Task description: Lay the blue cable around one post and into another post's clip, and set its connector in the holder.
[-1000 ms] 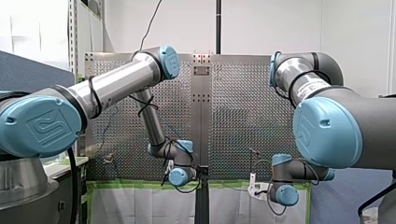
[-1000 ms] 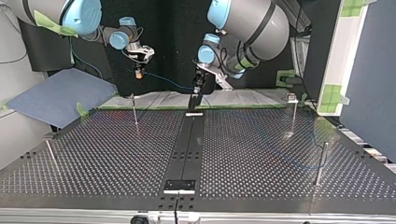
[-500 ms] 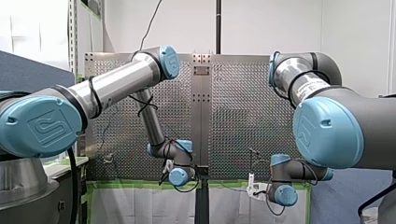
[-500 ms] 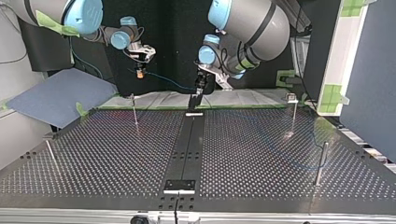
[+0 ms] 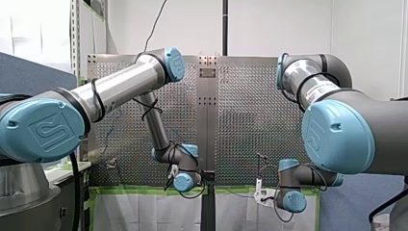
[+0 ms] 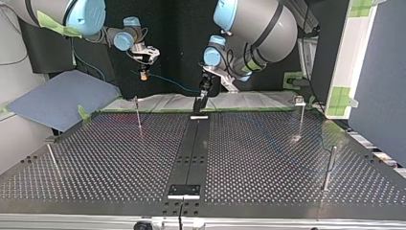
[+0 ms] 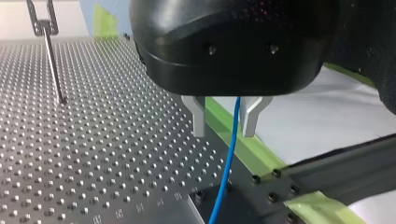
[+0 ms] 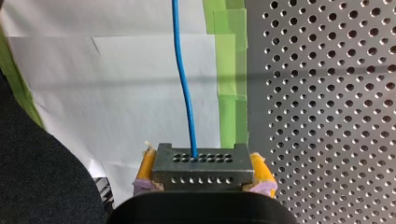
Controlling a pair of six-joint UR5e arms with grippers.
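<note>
Perforated bench (image 7: pixel 93 140) lies under my left gripper (image 7: pixel 225 122), which I read as spread: the blue cable (image 7: pixel 229 158) runs between its metal fingers (image 7: pixel 199 116), unclamped. My right gripper (image 8: pixel 203 163) pinches the connector (image 8: pixel 201 173) between yellow pads (image 8: pixel 146 162); the cable leaves it straight ahead

Clamping the connector (image 8: pixel 201 167), my right gripper (image 6: pixel 143 75) is drifting slightly toward my left gripper (image 6: pixel 204 92); in the front view its wrist (image 5: pixel 291 201) is sinking a little.
</note>
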